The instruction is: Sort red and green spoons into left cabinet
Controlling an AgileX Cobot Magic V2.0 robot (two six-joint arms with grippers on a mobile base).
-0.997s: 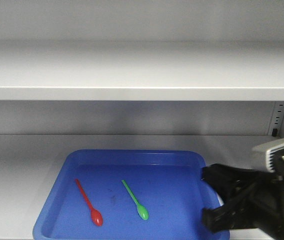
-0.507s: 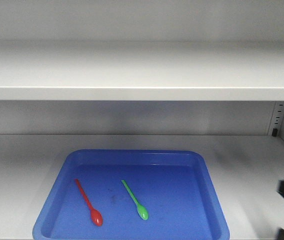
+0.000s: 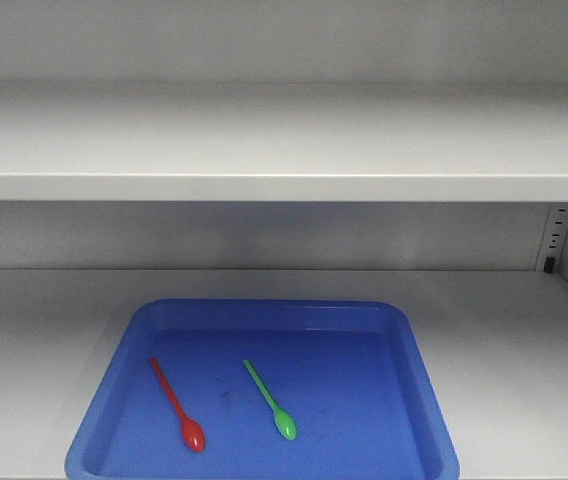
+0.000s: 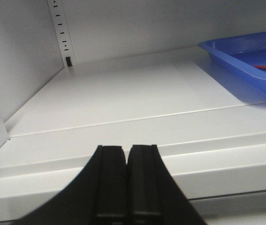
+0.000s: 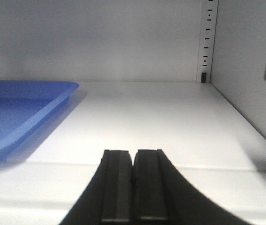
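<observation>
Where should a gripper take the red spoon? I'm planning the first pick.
Grip the red spoon mid-handle, from the front, sloping down, jaws across the handle. It lies flat in the blue tray; the handle is thin and straight, with bare tray floor either side, well apart from the green spoon.

Red spoon (image 3: 177, 406), green spoon (image 3: 270, 401), blue tray (image 3: 414, 400), pale grey cabinet (image 3: 284, 140), black hands (image 4: 126, 183)

The left gripper (image 4: 126, 187) showed as two matte black fingers with flat, rectangular pads divided by a thin seam, their outer edges flaring in smooth curves toward 5 and 7 o'clock. The right gripper (image 5: 133, 187) had the same black build: two straight-sided pads, each with a faint lengthwise ridge, and curved shoulders. No cables, screws or markings were visible on either.
</observation>
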